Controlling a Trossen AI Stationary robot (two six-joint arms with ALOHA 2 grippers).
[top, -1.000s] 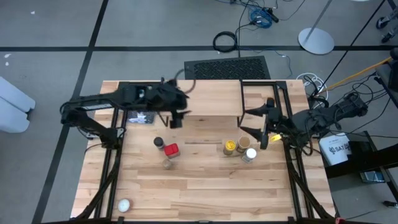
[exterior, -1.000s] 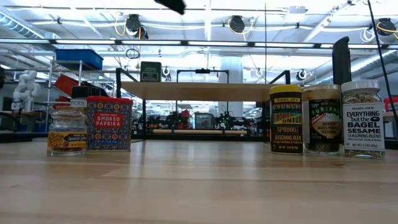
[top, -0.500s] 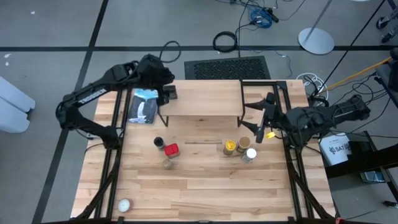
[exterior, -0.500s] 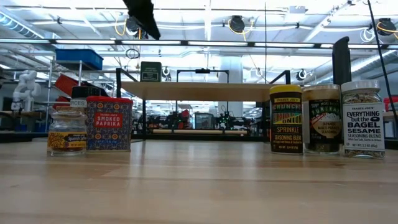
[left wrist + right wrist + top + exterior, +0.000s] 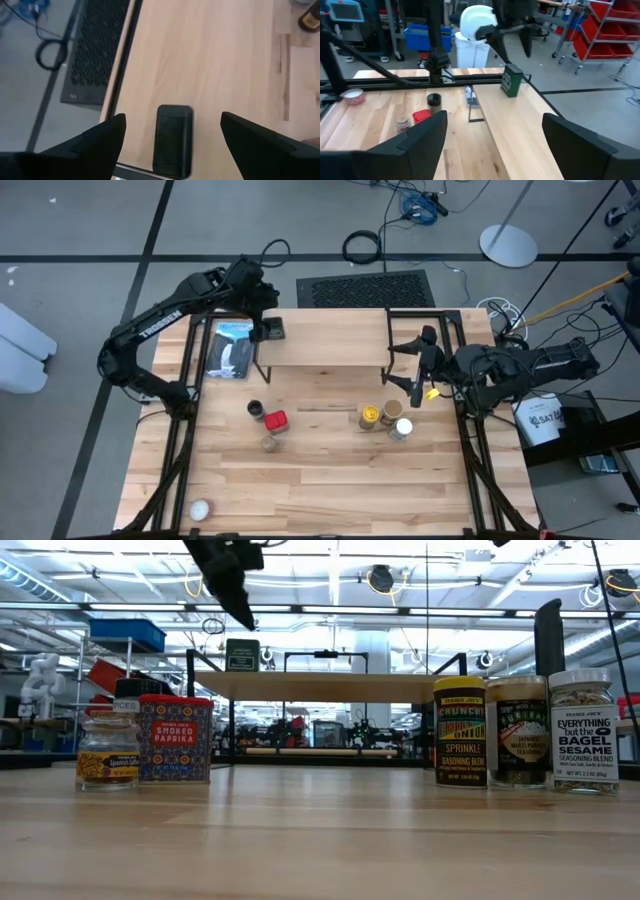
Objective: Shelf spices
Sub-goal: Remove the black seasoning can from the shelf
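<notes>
The shelf (image 5: 325,340) stands at the table's far middle. The black square tin (image 5: 174,140) stands on its plank's far left end (image 5: 242,655). My left gripper (image 5: 172,117) hangs open above the tin (image 5: 274,331), one finger on either side and clear of it. On the tabletop to the left stand the red tin (image 5: 275,420), a dark-lidded jar (image 5: 255,409) and a small jar (image 5: 270,443). To the right stand the yellow-lidded (image 5: 369,416), tan-lidded (image 5: 392,410) and white-lidded (image 5: 401,428) jars. My right gripper (image 5: 400,370) waits open, off the shelf's right end.
A flat blue-and-black package (image 5: 232,350) lies left of the shelf. A small round white-lidded tub (image 5: 200,508) sits near the table's front left corner. Bare wood lies between the two groups of jars and along the near half of the table.
My left gripper has swung from over the shelf's near left corner toward the table's far left. It has also come down a little and now hangs over the black tin. The tin and the jars have not moved.
</notes>
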